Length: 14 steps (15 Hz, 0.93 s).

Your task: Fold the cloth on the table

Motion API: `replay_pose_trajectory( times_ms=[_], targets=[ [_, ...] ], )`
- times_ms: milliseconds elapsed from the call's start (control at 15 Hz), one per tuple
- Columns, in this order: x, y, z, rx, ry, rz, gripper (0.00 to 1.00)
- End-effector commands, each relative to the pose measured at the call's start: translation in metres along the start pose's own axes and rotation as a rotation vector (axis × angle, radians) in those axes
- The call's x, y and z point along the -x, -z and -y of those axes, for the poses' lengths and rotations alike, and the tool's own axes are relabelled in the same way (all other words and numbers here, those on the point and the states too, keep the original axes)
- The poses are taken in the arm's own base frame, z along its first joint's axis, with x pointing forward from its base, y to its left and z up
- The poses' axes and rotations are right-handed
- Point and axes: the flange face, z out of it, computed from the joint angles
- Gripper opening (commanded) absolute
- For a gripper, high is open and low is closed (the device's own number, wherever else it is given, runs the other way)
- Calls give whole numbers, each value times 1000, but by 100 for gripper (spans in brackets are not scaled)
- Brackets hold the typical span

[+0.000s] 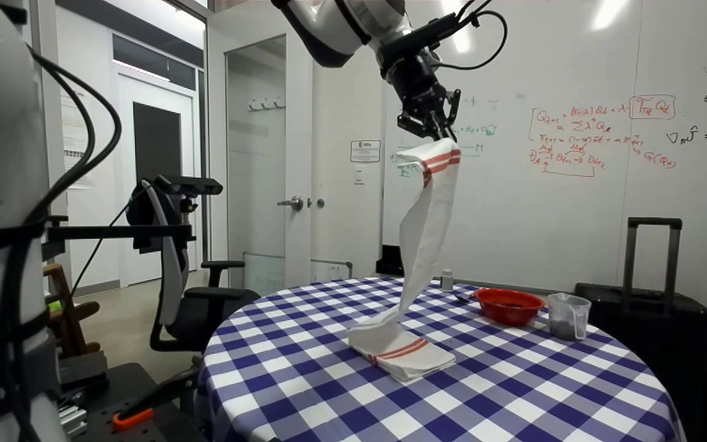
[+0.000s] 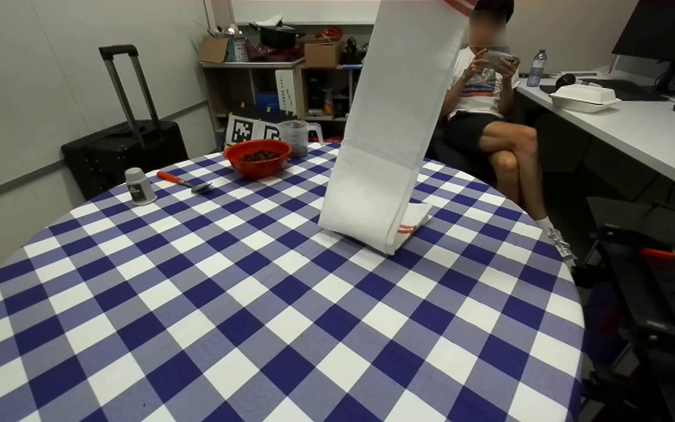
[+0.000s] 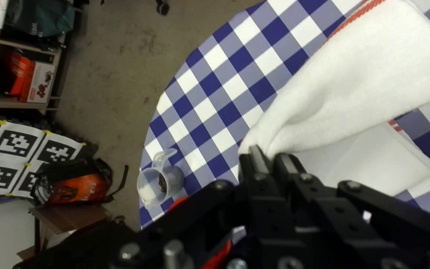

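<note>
Cloth: and it hangs, in an exterior view, striped end up at 12 o'clock, lower part folded on the surface.
Claw: pinched together on that end; best lower slowly toward 6 o'clock, edges lined up, then release!
Bottle: opaque, contents hidden.
Red bowl: 2 o'clock of the fold, dark bits inside.
Clear jug: bowl's 3 o'clock, dark contents low.

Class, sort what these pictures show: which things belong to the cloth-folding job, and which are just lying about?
Belong to the job:
white cloth with red stripes
gripper, pinching the cloth's raised part
gingham-covered round table

Just lying about:
red bowl
clear measuring jug
red-handled spoon
small labelled bottle
black suitcase
</note>
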Motion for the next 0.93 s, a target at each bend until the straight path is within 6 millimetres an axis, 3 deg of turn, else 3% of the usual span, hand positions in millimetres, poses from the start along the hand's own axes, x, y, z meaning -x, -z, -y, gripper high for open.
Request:
replay_pose_trajectory(
  times_ms=[0, 333, 867],
  targets=[
    [24, -4, -13, 62, 13, 43, 4],
    [32, -18, -19, 104, 15, 100, 4],
    [7, -58, 23, 37, 70, 162, 4]
  ],
)
